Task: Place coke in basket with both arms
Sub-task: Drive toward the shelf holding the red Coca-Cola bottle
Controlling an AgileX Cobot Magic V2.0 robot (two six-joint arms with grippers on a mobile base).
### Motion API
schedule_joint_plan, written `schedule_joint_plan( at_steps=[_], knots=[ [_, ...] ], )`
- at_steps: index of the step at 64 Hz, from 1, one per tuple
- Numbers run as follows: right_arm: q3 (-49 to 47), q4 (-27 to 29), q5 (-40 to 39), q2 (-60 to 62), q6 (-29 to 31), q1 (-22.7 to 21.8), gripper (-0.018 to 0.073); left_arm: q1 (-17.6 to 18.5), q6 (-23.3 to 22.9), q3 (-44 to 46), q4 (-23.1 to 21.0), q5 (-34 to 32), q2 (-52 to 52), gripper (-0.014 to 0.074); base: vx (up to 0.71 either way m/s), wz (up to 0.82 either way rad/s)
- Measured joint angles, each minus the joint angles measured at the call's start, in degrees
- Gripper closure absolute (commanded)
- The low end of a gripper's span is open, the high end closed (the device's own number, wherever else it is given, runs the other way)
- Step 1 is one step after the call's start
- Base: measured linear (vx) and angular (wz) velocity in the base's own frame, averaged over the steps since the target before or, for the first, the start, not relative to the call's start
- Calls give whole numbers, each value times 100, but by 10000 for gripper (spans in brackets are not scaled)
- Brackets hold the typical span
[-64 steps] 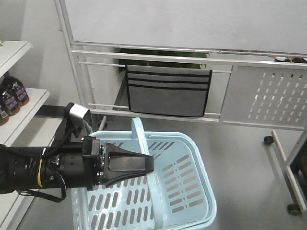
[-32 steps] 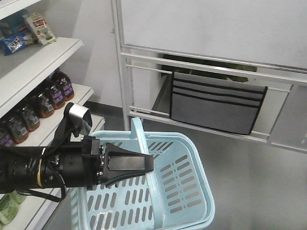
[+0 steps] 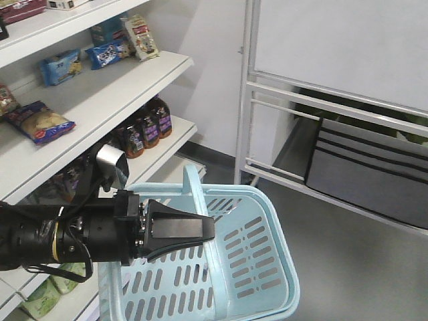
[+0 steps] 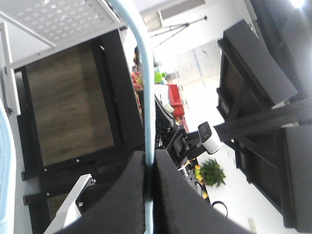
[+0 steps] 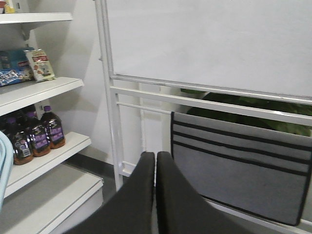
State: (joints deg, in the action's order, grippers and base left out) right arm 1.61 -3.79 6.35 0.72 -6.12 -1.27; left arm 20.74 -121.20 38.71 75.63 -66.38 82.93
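Where white store shelving [image 3: 134,83] fills the front view from 9 to 11 o'clock, the light-blue basket [image 3: 257,267] shows at 6 o'clock, its hoop handle [image 4: 146,73] clamped between the left gripper's [image 3: 208,229] fingers. The right gripper's [image 5: 155,157] fingers are pressed together on nothing, with a grey pocket organiser [image 5: 239,161] at 4 o'clock. Dark purple-labelled bottles [image 3: 144,127] stand below snack packets [image 3: 100,52].

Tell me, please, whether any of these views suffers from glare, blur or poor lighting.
Front view: even light, no glare; left gripper and basket sharp. Left wrist view: backlit, the bright room beyond washed out, the fingers pinching the handle dark and soft. Right wrist view: evenly lit, bottles readable, the right gripper dark, without detail.
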Motion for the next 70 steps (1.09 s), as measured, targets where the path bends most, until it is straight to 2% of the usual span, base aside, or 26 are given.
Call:
schedule_joint_plan(
  at_steps=[70],
  knots=[
    [0, 0, 0, 0, 0, 0, 564, 0, 0, 0, 0, 0, 0, 603, 8, 40]
  ],
)
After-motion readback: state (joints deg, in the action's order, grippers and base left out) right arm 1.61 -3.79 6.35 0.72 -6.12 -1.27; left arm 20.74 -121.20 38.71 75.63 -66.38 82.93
